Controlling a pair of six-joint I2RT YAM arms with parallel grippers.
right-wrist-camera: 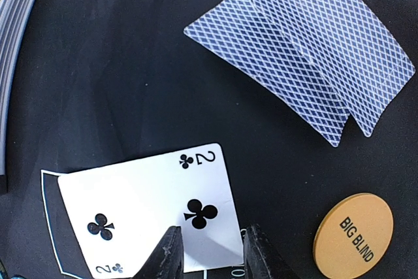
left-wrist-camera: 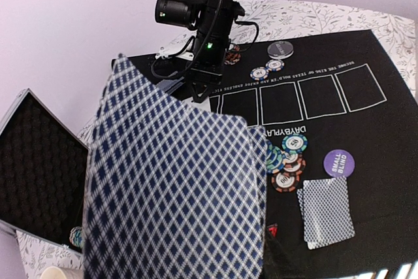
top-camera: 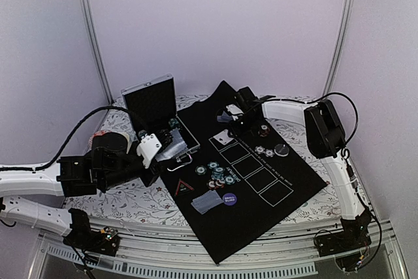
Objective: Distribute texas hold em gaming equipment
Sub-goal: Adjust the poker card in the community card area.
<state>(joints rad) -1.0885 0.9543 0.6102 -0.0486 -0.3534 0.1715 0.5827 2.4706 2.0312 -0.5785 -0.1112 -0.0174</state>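
On the black mat (top-camera: 261,213), a two of clubs (right-wrist-camera: 157,217) lies face up over the end box of the printed row, the end nearest the mat's far-left side. One corner of the box outline shows past the card's edge. The right end effector (right-wrist-camera: 209,256) hangs directly over the card's short edge. Its fingers are partly spread, with a gap far wider than a card is thick, and they straddle one corner without visibly pinching it. The rest of the card stretches away to one side of the fingers, its long axis running roughly across the gap.

The right arm is clearly the nearer one. The left end effector (top-camera: 162,149) stays off the mat's left edge, pressed together on a fanned deck (left-wrist-camera: 176,187) of blue lattice backs.

Further toward the mat's far edge lie two overlapping face-down cards (right-wrist-camera: 307,57) and an orange Big Blind button (right-wrist-camera: 354,235).

The card looks thin, glossy and flat to the cloth, so regripping it would probably mean catching an edge.
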